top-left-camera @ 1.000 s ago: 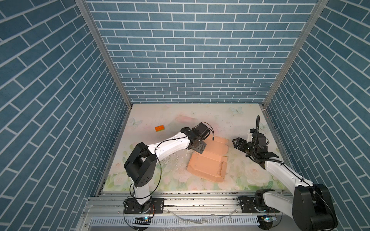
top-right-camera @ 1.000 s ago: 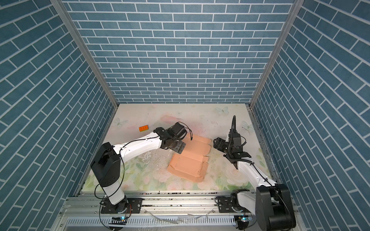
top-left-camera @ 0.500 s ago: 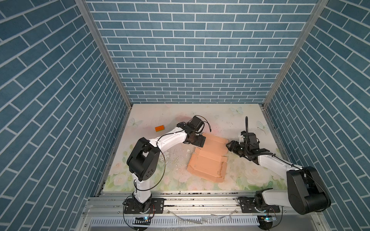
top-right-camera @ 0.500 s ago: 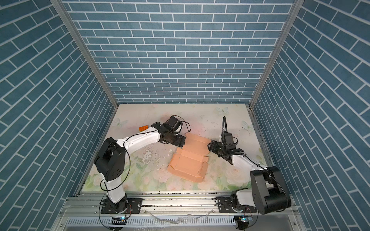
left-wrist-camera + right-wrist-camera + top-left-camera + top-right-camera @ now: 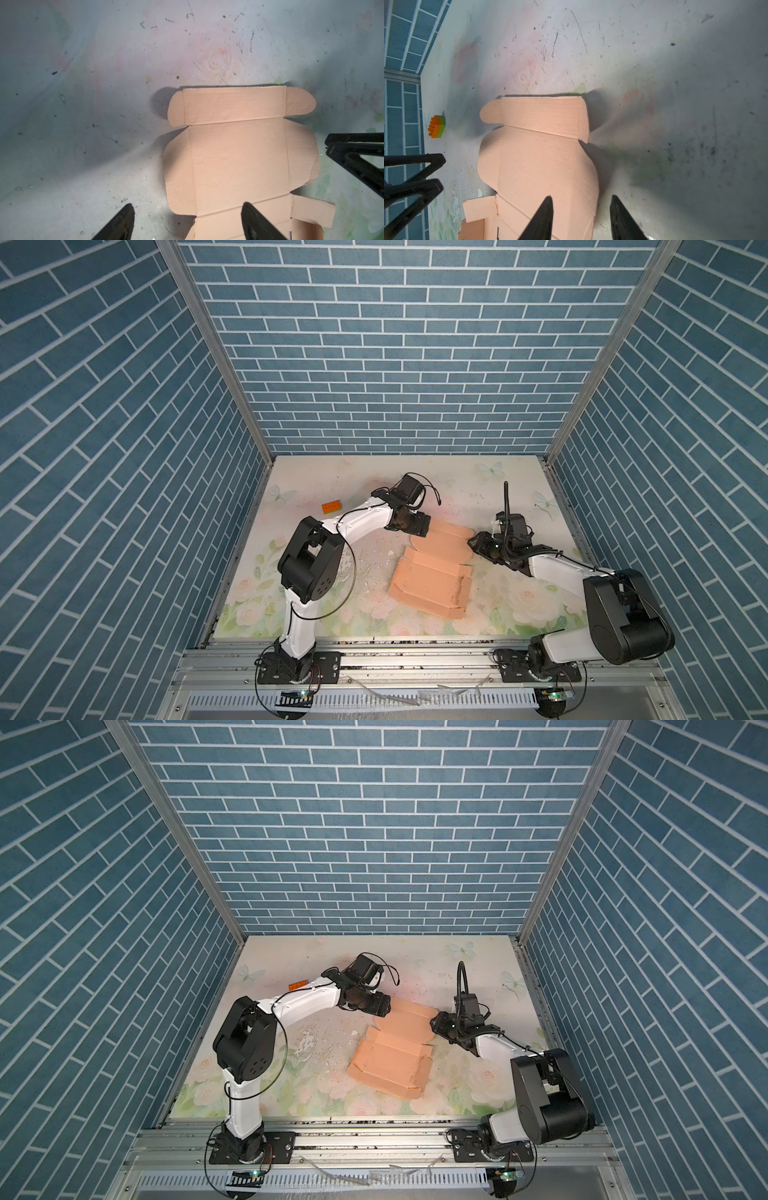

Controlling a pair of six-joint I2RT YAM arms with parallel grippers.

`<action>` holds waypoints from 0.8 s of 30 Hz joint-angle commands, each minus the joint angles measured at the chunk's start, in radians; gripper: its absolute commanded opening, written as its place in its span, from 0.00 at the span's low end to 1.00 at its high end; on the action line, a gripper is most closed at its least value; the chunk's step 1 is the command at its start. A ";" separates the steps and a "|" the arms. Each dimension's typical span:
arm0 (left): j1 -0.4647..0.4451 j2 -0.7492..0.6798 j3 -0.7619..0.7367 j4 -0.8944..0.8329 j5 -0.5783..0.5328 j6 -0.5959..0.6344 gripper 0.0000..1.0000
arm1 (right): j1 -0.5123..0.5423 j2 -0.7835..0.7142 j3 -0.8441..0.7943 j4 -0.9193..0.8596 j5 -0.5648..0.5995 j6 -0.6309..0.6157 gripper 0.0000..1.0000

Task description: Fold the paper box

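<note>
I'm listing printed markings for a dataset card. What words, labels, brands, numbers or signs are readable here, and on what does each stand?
No text is readable anywhere.
paper box: plain peach cardboard, no print in either wrist view.
toy brick: bare studs, no lettering legible.
left arm and right arm: no label legible in both top views.
</note>
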 commanded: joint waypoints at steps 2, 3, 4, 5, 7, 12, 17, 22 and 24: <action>0.015 -0.014 -0.030 0.002 0.005 -0.020 0.82 | 0.009 0.032 -0.004 0.036 -0.003 0.030 0.46; 0.018 -0.023 -0.043 0.006 0.004 -0.024 0.82 | 0.009 0.037 -0.003 0.041 -0.004 0.030 0.45; 0.019 -0.032 -0.055 0.007 0.005 -0.025 0.82 | 0.010 0.046 0.001 0.045 -0.006 0.032 0.45; 0.020 -0.041 -0.064 0.005 0.004 -0.024 0.82 | 0.012 0.052 0.003 0.048 -0.007 0.032 0.45; 0.028 -0.066 -0.082 -0.001 0.002 -0.019 0.82 | 0.018 0.071 0.009 0.057 -0.010 0.037 0.44; 0.042 -0.132 -0.149 0.020 -0.013 -0.023 0.82 | 0.033 0.093 0.010 0.072 -0.010 0.039 0.42; 0.042 -0.165 -0.198 0.073 -0.003 -0.043 0.84 | 0.038 0.107 0.000 0.089 -0.001 0.037 0.41; 0.042 -0.172 -0.218 0.102 0.003 -0.066 0.84 | 0.040 0.118 -0.009 0.114 -0.002 0.040 0.40; 0.042 -0.166 -0.219 0.117 0.018 -0.077 0.85 | 0.041 0.122 -0.009 0.120 0.001 0.037 0.40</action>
